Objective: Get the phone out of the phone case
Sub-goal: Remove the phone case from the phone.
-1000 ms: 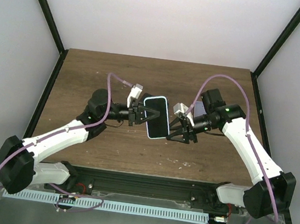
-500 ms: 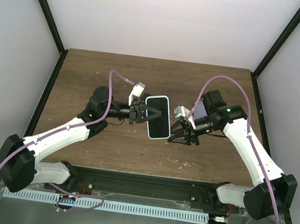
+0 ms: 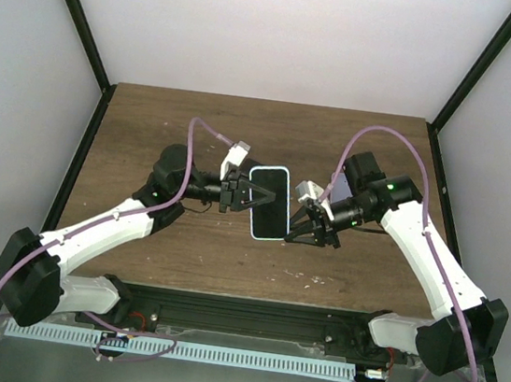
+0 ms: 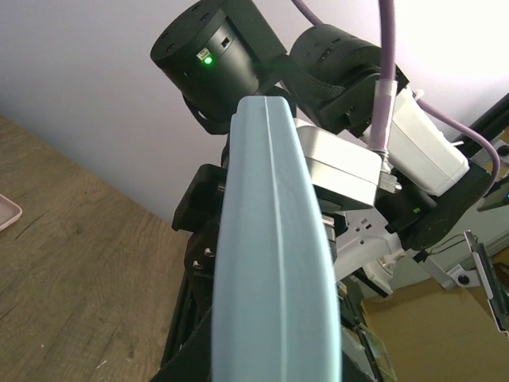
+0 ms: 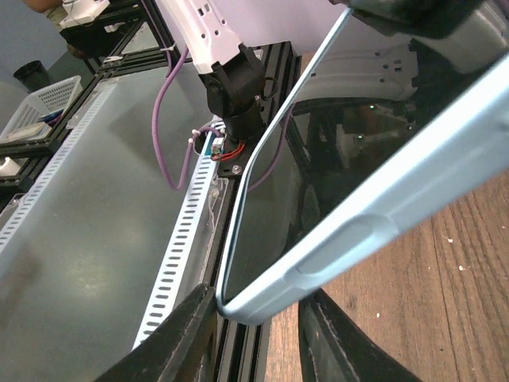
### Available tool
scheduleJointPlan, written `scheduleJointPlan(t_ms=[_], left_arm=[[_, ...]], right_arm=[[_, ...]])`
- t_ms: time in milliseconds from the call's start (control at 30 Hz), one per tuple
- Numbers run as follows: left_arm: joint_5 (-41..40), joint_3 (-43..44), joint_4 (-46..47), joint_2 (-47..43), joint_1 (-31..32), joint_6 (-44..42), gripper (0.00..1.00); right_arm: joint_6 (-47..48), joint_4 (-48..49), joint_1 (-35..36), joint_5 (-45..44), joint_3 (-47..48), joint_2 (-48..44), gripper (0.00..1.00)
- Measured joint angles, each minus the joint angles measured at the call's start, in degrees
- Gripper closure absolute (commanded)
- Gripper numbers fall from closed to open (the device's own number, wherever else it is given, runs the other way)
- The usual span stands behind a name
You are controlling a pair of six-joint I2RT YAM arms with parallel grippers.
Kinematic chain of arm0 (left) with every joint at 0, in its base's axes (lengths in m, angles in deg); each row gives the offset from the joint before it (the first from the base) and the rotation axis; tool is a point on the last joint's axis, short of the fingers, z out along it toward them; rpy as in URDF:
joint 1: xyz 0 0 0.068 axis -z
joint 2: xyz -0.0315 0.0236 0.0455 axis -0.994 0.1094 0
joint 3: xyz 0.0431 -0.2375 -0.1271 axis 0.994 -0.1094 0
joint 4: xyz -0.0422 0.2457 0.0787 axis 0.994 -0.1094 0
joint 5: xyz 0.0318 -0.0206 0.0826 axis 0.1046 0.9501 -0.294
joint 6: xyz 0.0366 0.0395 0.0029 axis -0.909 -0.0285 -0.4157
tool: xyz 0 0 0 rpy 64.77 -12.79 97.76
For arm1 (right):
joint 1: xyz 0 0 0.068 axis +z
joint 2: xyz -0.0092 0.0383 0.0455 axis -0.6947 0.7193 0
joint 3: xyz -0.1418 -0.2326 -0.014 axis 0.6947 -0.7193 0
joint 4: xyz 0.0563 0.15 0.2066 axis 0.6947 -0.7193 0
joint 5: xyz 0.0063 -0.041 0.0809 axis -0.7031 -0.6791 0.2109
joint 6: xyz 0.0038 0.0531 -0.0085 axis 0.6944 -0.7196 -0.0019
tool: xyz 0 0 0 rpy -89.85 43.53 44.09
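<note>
The phone, black screen up in a light blue case, hangs tilted above the table's middle. My left gripper is shut on its left long edge. In the left wrist view the case's blue edge fills the centre and hides most of my fingers. My right gripper is open at the phone's lower right. In the right wrist view its fingers straddle the near corner of the case, one on the screen side and one behind the case.
The wooden table lies under both arms, between white walls and black corner posts. A black rail and a white perforated strip run along the near edge. A pale pink flat object shows at the left wrist view's edge.
My left gripper and the phone have shifted slightly to the right. My right gripper has stayed at the phone's lower right corner, fingers still spread.
</note>
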Motion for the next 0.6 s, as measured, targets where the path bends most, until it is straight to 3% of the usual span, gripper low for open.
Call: scheduleJointPlan(t_ms=[167,600], left_arm=[[0.52,0.20,0.39,1.14,-0.24,0.79,1.00],[3.37,0.37,4.17,3.54,-1.14,3.30,1.00]], right_arm=[[-0.02,0.20,0.57,-1.20,0.02,0.00,0.78],[2.95,-1.77,1.70,-7.02,3.37,1.70,0.80]])
